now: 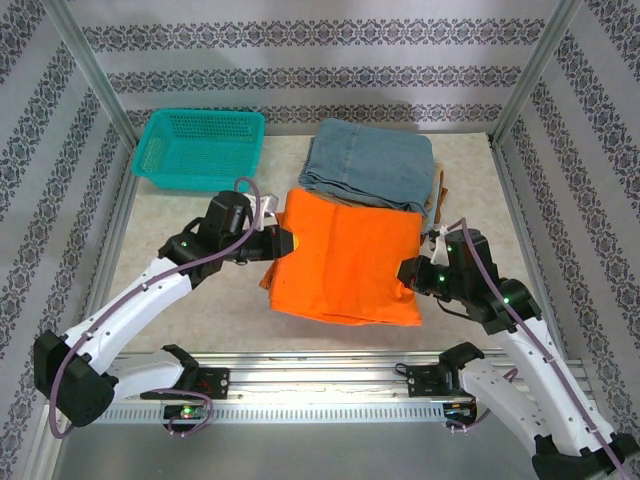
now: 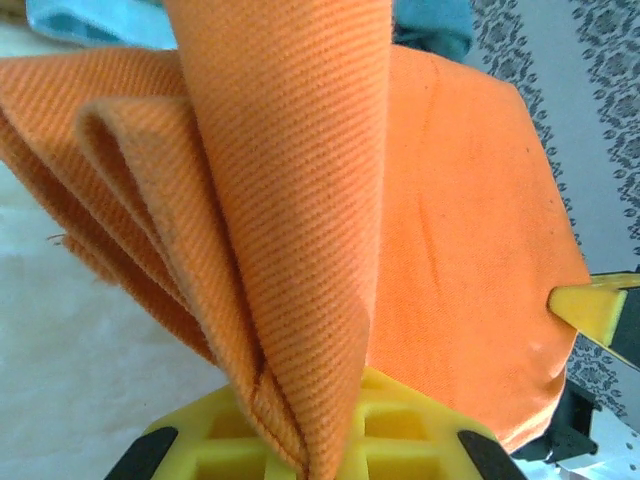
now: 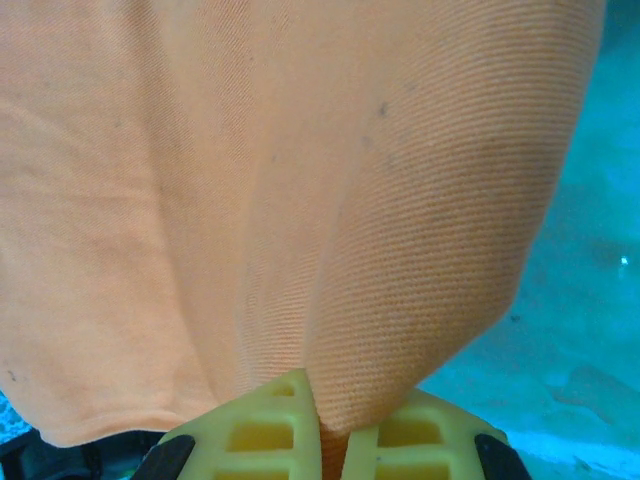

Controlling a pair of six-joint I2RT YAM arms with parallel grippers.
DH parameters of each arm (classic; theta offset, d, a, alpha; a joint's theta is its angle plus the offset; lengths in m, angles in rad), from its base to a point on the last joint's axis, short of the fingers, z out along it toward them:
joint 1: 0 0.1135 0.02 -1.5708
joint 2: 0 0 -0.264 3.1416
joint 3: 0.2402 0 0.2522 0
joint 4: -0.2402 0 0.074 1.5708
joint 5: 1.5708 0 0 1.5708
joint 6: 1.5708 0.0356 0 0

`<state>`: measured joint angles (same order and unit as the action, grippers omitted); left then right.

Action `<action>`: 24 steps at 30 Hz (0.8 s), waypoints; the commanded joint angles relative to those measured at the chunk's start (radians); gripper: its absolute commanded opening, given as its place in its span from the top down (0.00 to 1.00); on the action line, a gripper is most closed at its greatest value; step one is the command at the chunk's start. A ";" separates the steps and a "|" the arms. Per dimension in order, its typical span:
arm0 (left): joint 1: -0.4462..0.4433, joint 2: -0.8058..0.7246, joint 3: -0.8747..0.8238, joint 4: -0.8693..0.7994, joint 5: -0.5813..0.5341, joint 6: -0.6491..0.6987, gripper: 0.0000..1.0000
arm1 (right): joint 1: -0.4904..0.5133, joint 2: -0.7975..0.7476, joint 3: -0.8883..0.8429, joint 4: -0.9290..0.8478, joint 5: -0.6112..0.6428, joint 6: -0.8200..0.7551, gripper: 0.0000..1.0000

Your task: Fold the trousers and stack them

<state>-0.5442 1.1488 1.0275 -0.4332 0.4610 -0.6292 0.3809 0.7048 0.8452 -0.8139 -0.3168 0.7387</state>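
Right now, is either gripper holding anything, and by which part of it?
Both are shut on the bright orange folded cloth trousers: the left gripper pinches the layered left side edge, the right gripper the right side edge.

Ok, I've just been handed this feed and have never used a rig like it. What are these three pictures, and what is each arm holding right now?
You are looking at two white robot arms bolted at the near edge of a table, each ending in a two-finger gripper. The wide picture comes from a fixed camera above and behind the arms. The other two come from cameras on the wrists, each looking along its own gripper.

Above the table hang the folded orange trousers, with a folded light blue denim pair lying just behind them and a teal basket at the far left.

In the left wrist picture, the left gripper is shut on several layers of the trousers' edge. In the right wrist picture, the right gripper is shut on the opposite edge. Both arms hold the same orange cloth.
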 commanded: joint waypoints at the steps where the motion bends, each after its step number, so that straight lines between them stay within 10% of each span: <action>1: -0.003 0.011 0.134 -0.040 -0.067 0.095 1.00 | 0.018 0.046 0.100 0.020 0.054 -0.006 1.00; 10: 0.079 0.329 0.549 -0.127 -0.070 0.187 1.00 | -0.104 0.275 0.399 0.045 0.104 -0.121 1.00; 24: 0.213 1.198 1.762 -0.433 0.065 0.186 1.00 | -0.427 0.677 0.665 0.186 -0.082 -0.127 1.00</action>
<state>-0.3878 2.2391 2.6038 -0.8085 0.4774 -0.4229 -0.0223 1.3357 1.4593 -0.6956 -0.3351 0.6174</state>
